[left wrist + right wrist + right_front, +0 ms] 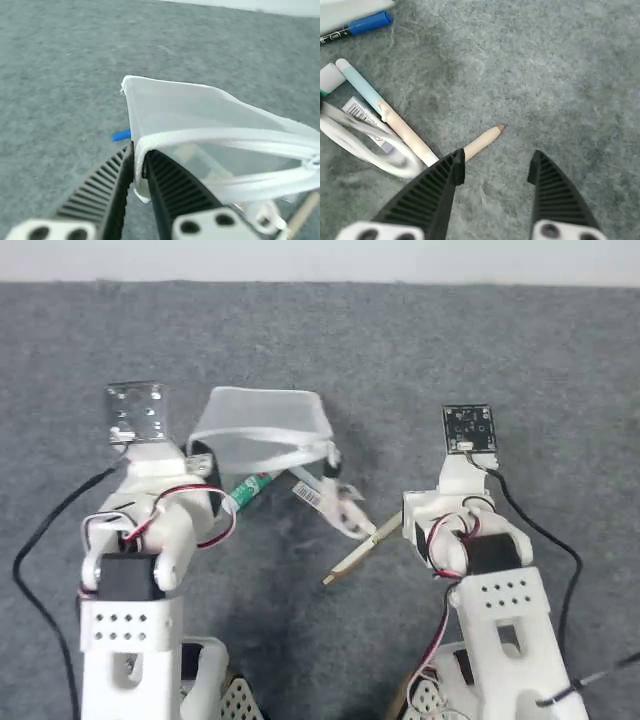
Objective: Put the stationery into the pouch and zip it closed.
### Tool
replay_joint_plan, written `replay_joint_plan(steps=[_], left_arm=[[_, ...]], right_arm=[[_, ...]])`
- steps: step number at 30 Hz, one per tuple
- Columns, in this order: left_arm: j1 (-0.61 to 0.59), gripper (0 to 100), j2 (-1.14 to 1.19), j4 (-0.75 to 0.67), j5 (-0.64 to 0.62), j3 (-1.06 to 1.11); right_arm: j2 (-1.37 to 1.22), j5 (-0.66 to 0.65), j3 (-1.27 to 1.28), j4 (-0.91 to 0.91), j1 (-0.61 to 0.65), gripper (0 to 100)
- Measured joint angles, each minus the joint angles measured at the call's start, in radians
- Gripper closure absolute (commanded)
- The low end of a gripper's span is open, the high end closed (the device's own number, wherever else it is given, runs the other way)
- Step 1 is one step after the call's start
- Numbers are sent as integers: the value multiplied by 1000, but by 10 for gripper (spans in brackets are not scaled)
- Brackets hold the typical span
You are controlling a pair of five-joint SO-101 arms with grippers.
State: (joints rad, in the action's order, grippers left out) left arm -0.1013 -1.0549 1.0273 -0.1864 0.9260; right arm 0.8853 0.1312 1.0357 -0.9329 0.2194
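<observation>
L hand (139,152) pinches soft translucent pouch (200,107).

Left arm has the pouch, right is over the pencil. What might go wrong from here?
The left gripper pinches only the zipper edge of the pouch, so it may slip or sag shut. The pencil lies by one finger of the open right gripper, not centred; closing might push it away.
</observation>
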Motion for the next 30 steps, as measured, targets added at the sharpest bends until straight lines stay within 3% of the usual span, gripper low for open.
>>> replay_joint_plan(steps=[12,30], left_arm=[[-195,991,0,0,-3,-5],[-206,991,0,0,-3,-5]], right_arm=[[-219,23,-63,63,57,838],[-758,78,-348,63,74,838]])
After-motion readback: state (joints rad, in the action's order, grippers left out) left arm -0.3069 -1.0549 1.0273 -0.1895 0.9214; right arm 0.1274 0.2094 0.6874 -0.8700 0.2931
